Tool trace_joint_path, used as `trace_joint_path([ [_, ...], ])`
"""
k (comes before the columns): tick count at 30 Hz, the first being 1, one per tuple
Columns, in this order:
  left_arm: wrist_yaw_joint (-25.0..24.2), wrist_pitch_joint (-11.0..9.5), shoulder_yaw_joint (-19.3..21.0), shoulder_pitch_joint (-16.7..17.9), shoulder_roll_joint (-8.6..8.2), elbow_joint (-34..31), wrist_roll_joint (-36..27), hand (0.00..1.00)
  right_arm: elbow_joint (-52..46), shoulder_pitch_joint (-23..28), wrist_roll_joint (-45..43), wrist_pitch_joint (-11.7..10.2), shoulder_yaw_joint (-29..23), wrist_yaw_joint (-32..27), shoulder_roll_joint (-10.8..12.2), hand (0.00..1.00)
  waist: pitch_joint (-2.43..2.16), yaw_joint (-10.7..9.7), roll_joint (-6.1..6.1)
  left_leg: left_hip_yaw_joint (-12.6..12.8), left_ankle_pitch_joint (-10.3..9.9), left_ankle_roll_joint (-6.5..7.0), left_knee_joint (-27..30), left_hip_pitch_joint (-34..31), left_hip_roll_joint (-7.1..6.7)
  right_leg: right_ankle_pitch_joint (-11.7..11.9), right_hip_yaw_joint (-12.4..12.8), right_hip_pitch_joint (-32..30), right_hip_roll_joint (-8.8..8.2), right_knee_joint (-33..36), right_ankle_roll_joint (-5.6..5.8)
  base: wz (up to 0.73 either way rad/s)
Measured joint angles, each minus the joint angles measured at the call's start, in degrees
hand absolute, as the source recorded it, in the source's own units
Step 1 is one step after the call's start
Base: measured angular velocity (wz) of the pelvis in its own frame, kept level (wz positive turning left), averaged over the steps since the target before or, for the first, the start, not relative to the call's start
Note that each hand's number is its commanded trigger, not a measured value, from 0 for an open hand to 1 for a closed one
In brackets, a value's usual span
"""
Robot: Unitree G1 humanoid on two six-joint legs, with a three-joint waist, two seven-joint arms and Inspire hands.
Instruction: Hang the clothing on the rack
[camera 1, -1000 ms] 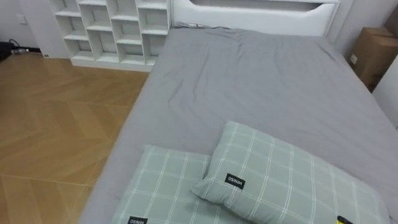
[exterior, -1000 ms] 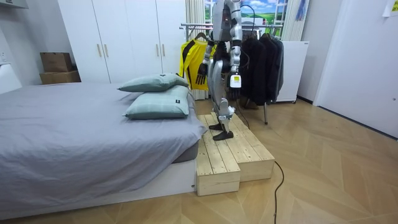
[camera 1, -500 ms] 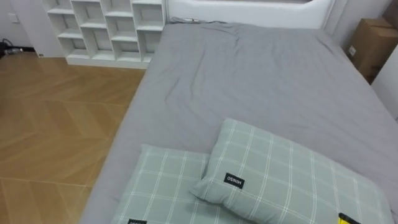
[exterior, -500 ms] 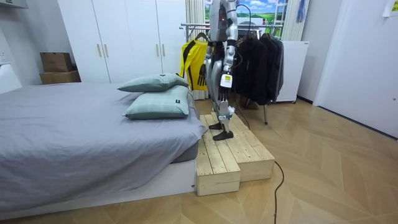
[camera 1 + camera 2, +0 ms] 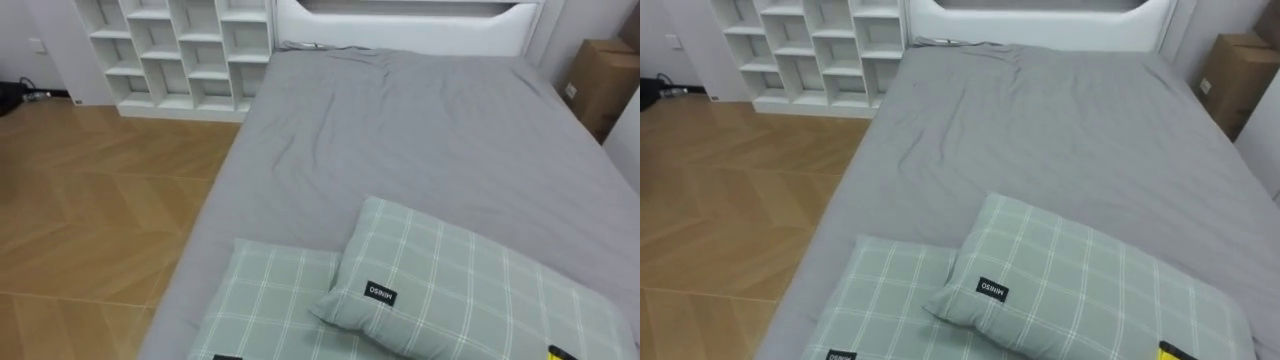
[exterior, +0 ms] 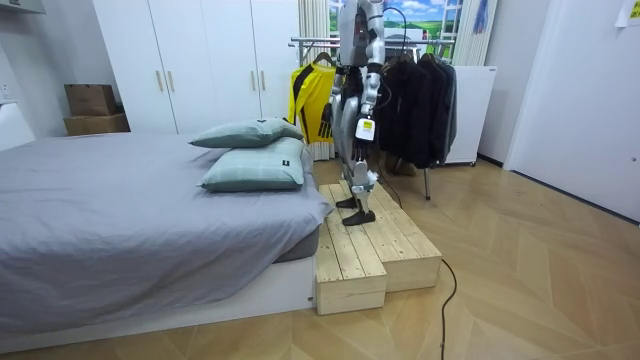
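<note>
Fingers on the left hand point(image 6: 364, 130) are looking too tiny from across the room, so I cannot tell if they are straight or curled. That hand is hanging low by the robot's side, and nothing big is dangling from it. The robot is standing on a wooden step point(image 6: 375, 240) at the pillow end of the bed point(image 5: 430, 130). Its head is looking down over two green checked pillows point(image 5: 470, 290).

Close by the robot a clothes rack point(image 6: 300, 43) is standing. A yellow jacket point(image 6: 306, 100) is hanging there on a hanger point(image 6: 320, 62), next to some dark clothes point(image 6: 420, 100). A little yellow bit point(image 5: 551, 353) is peeking in at the bottom right of the eye views, and I am guessing it is that same jacket.

I am thinking the jacket is soft, light and floppy, so it is going to sag and swing if it is picked up by a sleeve. It is looking a bit slippery too, so it may be sliding off its hanger easily. The best place for holding is looking like the hanger's neck, just under the hook, or else the collar and shoulders
</note>
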Motion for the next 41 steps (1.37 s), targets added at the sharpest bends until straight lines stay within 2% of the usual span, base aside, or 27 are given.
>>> trace_joint_path([
  [6,-0.43,0.04,0.48,0.01,-0.01,0.01,0.09,0.00,0.01,0.00,-0.08,0.16,-0.03,-0.02,0.00,0.00,0.08,0.07,0.01,0.01,0.00,0.00,-0.02,-0.02,-0.30,0.00,-0.08,0.01,-0.01,-0.05,0.00,0.00],
  [10,-0.46,0.42,0.53,-0.01,-0.01,0.02,0.06,0.00,0.09,-0.03,0.01,1.32,0.00,-0.11,-0.04,0.00,0.12,0.09,-0.05,-0.09,-0.01,0.01,-0.03,-0.03,-0.47,0.00,-0.08,0.01,-0.05,-0.05,0.00,0.00],
  [16,-0.29,0.51,0.51,0.00,-0.06,0.05,0.08,0.00,0.05,-0.05,0.03,1.88,0.19,-0.71,-0.02,0.00,0.13,0.08,0.00,-0.19,-0.01,0.02,0.00,-0.05,-0.56,0.01,-0.12,0.03,-0.09,-0.05,0.02,0.00],
  [27,-0.38,0.51,0.43,-0.05,-0.09,0.09,0.07,0.00,0.09,-0.35,-0.03,2.01,0.51,-0.76,-0.06,0.00,0.18,0.04,0.05,-0.33,-0.01,0.02,0.00,-0.07,-0.61,0.01,-0.14,0.06,-0.08,-0.09,0.02,0.00],
  [33,-0.21,0.53,0.20,-0.06,-0.09,0.09,0.06,0.00,0.12,-0.36,-0.05,2.08,0.67,-0.78,-0.07,0.00,0.38,0.04,-0.24,-0.43,-0.01,0.03,0.00,-0.01,-0.63,0.01,-0.20,0.18,-0.08,-0.11,0.03,0.00],
  [41,-0.30,0.53,-0.01,-0.07,-0.09,0.10,0.01,0.00,0.08,-0.38,0.08,2.01,0.92,-0.83,-0.09,0.00,0.33,0.04,-0.16,-0.51,-0.01,0.03,0.00,-0.15,-0.63,0.01,-0.21,0.07,-0.06,-0.17,0.03,0.00],
])
